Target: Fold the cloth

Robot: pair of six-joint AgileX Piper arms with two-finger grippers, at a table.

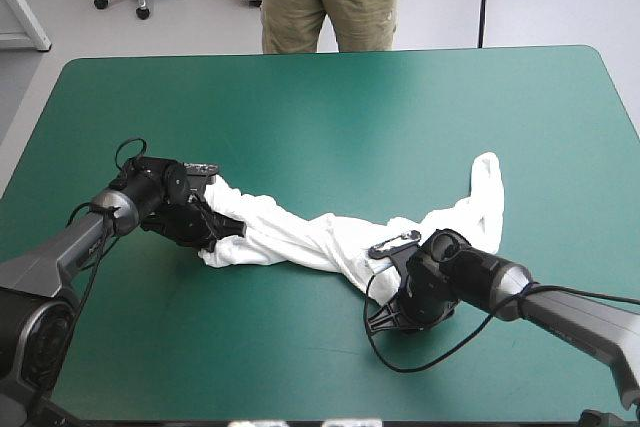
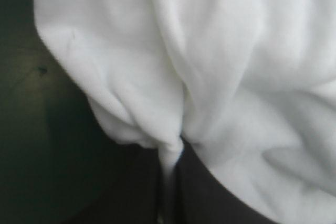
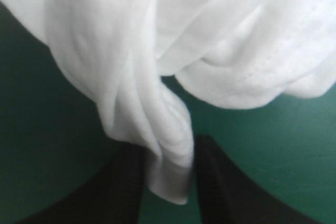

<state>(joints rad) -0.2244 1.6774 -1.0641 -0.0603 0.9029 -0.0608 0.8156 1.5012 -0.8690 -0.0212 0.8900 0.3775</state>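
Much of the T-shirt [image 1: 320, 239] was hard to read: it lay bunched into one long, twisted band on the teal-green table [image 1: 330, 107], and no collar, sleeve or hem could be picked out with certainty. In both wrist views the white cloth ran off the frame with only parts of its outer edge to follow. From the high view the fingertips of both grippers were hidden, the left under cloth, the right beneath its own wrist. Count: one T-shirt, two arms, two grippers, two black fingers on each. The band ran across the near half of the table, from the left gripper [image 1: 222, 235] to a tail curling away toward the far right, past the right gripper [image 1: 386, 297]. The left arm reached in low from the near left corner, its wrist bent down to the cloth's left end. In its wrist view the left gripper [image 2: 170, 153] had its fingers [image 2: 207, 195] nearly together, pinching a thin ridge of T-shirt [image 2: 210, 51]. The right arm came low from the near right and turned inward. The right gripper [image 3: 167, 153] had its fingers [image 3: 128, 184] close on a thicker rolled fold of T-shirt [image 3: 157, 51], with the table cover [image 3: 262, 156] showing on both sides.
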